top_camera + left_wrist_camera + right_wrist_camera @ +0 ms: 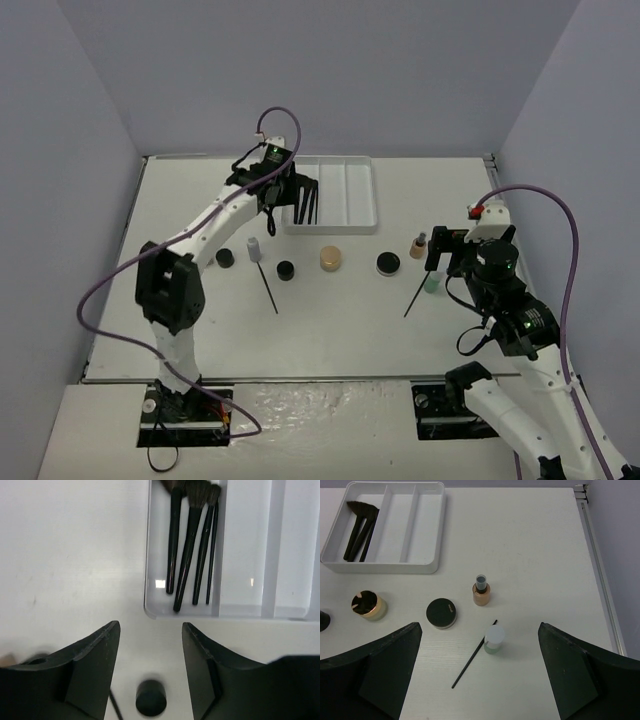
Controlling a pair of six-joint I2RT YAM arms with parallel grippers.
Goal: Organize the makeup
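Surface: one white table (330,330), flat and matt. Pale lavender walls (330,80) close it in on the left, the far side and the right.

Inventory, counted:
- White tray (355,190): one, with three compartments, at the far middle of the table.
- Thin black brushes: six. Four brushes (192,545) lie together in the tray's left compartment. One loose brush (268,290) lies on the table on the left side. A second loose brush (417,297) lies on the right.
- Round black compacts: three, all on the table in a row nearer than the tray: left compact (225,258), middle compact (286,270), right compact (388,263).
- Gold-tan jar (331,258): one, between the middle and right compacts.
- Bottles: three, all upright. The white bottle (254,248) stands between the left and middle compacts. The tan bottle (418,245) and the pale green bottle (432,283) stand near each other on the right.

My left pincer (150,630) hangs over bare table beside the tray's near left corner, its jaws partly apart and empty. My right pincer (479,627) is spread wide above the pale green bottle and grips nothing.
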